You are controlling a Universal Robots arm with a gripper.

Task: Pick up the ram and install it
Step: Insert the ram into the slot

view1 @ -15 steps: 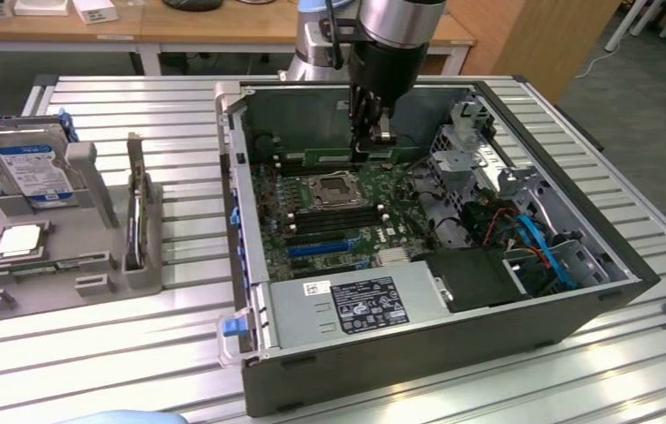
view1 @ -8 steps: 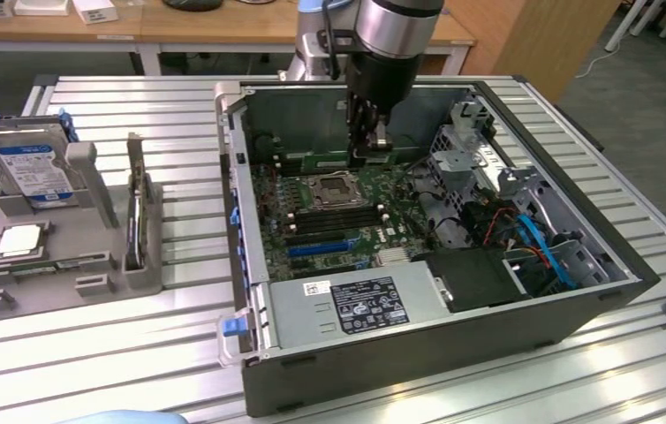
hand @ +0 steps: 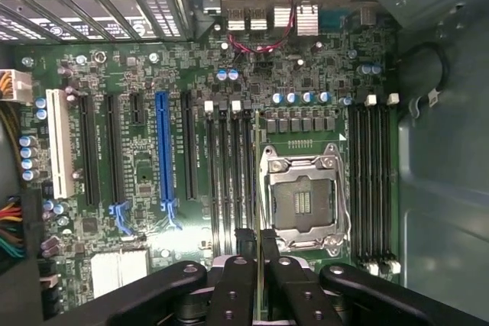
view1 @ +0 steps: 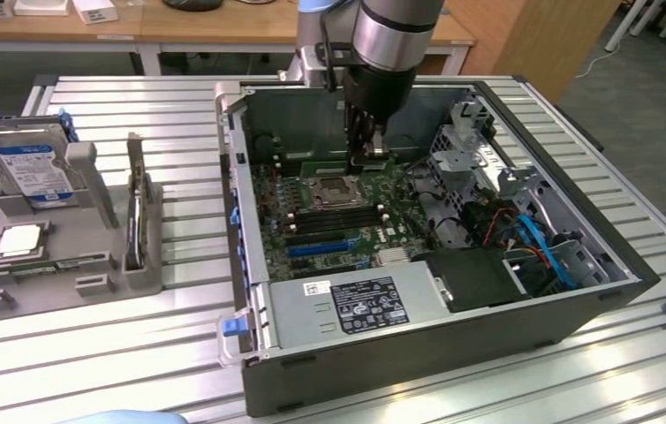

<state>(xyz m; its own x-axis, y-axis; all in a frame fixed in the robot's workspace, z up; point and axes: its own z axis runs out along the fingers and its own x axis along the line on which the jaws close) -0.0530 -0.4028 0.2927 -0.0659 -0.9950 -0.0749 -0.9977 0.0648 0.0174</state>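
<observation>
Slatted metal table carries an open computer case lying on its side, so we look straight down onto its board. Our gripper pinches narrowly on the ram, holding it edge-down and lengthwise along the long slots beside the empty processor socket, so that its edge lines up with them

The open computer case sat on the tabletop at centre right of the exterior frame. At left, the holder carried the hard drive, higher in the frame than the CPU chip. Inside the case, the hand hung over the motherboard, the ram between its fingers.
</observation>
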